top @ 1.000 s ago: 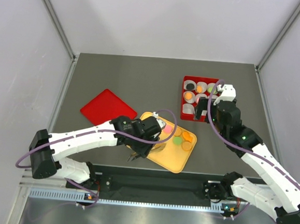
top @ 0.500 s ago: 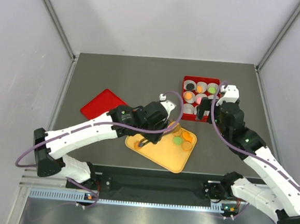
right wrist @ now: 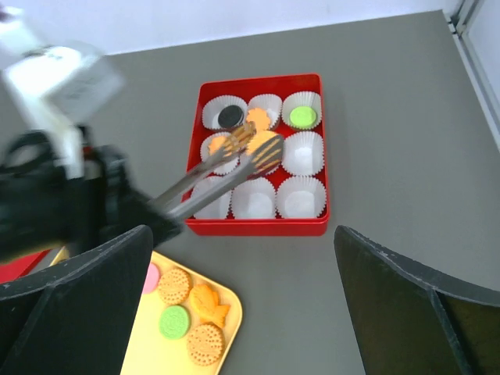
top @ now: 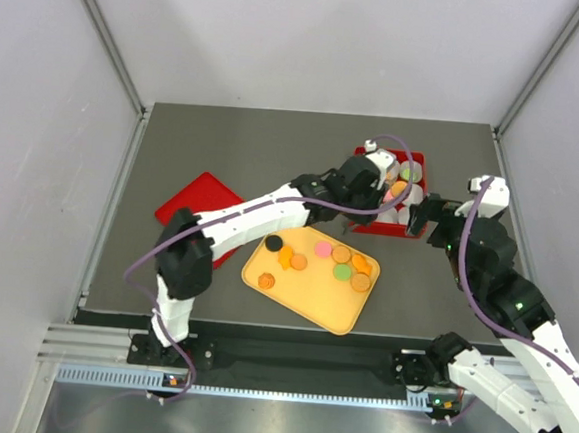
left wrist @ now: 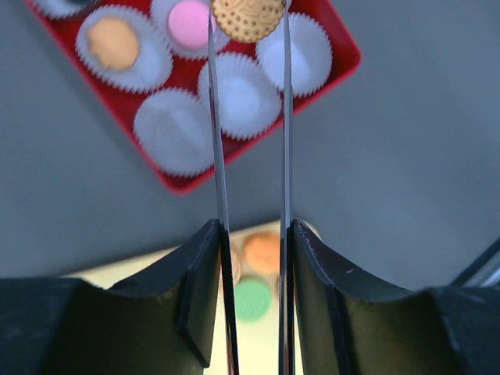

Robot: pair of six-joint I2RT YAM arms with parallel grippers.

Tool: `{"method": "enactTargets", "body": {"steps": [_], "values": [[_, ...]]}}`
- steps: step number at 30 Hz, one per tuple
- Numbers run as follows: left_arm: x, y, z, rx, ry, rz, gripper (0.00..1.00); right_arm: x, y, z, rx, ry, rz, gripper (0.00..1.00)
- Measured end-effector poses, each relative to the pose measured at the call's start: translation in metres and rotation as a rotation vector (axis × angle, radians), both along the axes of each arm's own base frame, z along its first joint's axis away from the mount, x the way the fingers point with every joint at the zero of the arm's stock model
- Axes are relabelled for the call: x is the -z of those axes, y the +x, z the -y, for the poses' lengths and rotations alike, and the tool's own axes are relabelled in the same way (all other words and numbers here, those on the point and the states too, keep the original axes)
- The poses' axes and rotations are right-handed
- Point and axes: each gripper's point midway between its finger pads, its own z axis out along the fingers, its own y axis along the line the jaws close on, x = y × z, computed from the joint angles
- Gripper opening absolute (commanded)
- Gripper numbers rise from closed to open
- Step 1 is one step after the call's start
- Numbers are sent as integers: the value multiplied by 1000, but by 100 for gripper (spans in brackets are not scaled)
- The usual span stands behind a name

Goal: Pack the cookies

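Left fingers (left wrist: pixel 201 281), long and thin, are clamped on a patterned orange cookie (left wrist: pixel 248 17) above the red box (right wrist: pixel 258 227), over its white paper cups (left wrist: pixel 244 95). Some cups hold cookies (right wrist: pixel 302 116). Right fingers (right wrist: pixel 406 312) stand wide apart, empty, near the box. More cookies (top: pixel 342 272) lie on the yellow tray (top: pixel 313 304) on the worktop (top: pixel 225 141).

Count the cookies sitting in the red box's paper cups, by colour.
orange cookies: 2
black cookie: 1
green cookie: 1
pink cookie: 1
Total: 5 in the red box; the tan cookie pinched in the tongs is not counted.
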Motion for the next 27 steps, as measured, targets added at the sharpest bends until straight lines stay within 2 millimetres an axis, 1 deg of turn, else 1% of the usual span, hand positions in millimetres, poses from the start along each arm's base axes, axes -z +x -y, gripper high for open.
{"method": "enactTargets", "body": {"steps": [1,4,7,9,11,13,16,21,24,26,27], "values": [[4,7,10,7,-9,6,38,-2,-2,2,2,0,0,100],[19,24,33,24,-15,9,38,-9,-7,7,12,1,9,100],[38,36,51,39,-18,8,39,-12,-11,12,26,2,17,100],[51,40,56,48,-7,3,40,-12,-13,16,35,-3,15,100],[64,41,56,51,12,-5,40,-12,-15,18,42,-5,14,100],[71,43,55,51,22,-9,40,-12,-16,20,45,-9,10,100],[73,48,57,48,17,-2,40,-12,-17,21,47,-10,10,100],[65,55,58,41,-5,16,42,-11,-19,22,47,-13,6,100],[61,57,59,37,-12,23,44,-11,-19,22,47,-13,6,100],[60,59,59,34,-14,26,48,-11,-19,22,46,-13,5,100],[60,59,59,34,-15,27,49,-11,-19,22,47,-13,6,100]]}}
